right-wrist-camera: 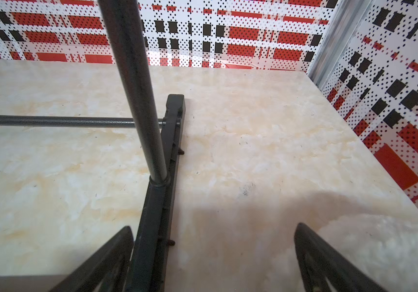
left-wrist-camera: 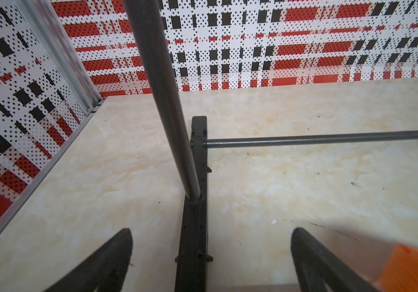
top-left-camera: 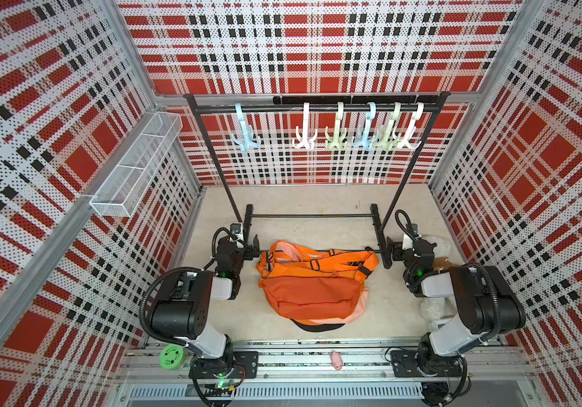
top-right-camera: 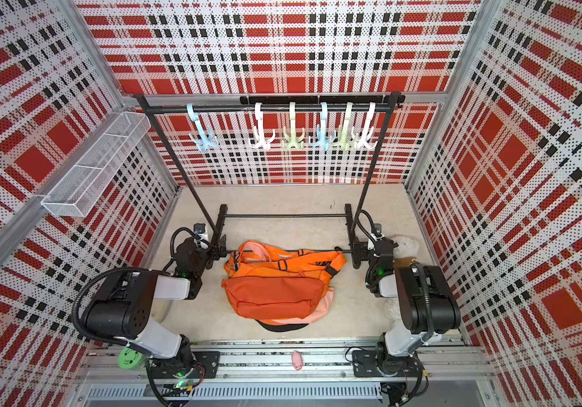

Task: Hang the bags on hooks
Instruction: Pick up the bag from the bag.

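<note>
We have everything left to do: the orange bag lies slumped on the table between our two hands, just inward of the left gripper and near the right gripper, its straps piled on top. Both grippers stand wide open and empty, each low beside a foot of the rack. The hooks, high above and beyond them, all hang bare. We judge that gripping a strap, lifting the bag and looping it over a hook all remain.

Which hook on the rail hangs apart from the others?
The light blue hook at the rail's left-arm end; a wide gap separates it from the other five.
</note>
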